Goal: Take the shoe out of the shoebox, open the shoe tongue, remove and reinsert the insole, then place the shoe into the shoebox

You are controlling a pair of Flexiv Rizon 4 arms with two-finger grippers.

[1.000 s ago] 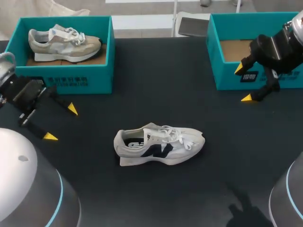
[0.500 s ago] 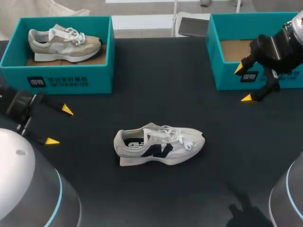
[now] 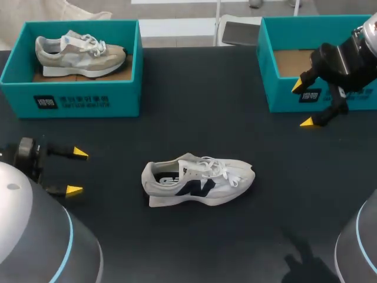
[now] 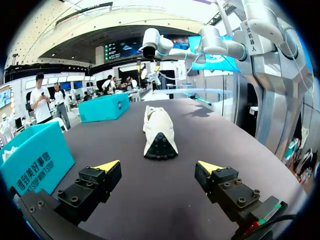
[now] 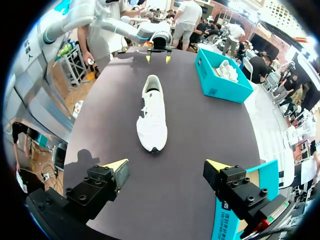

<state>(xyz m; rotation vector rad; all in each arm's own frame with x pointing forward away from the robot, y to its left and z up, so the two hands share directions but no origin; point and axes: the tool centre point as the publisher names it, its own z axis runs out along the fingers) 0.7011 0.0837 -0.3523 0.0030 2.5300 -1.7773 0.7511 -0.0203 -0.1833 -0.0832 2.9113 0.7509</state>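
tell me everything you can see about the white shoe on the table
The white shoe is a low sneaker with a mesh-like upper, a large dark logo on its side, white laces lying loose over the tongue, a pale sole and a dark lining at the opening. It sits on its sole on the black table, outside both boxes, heel toward the left gripper, toe toward the right side. Only the table touches it; the right gripper is also well clear.
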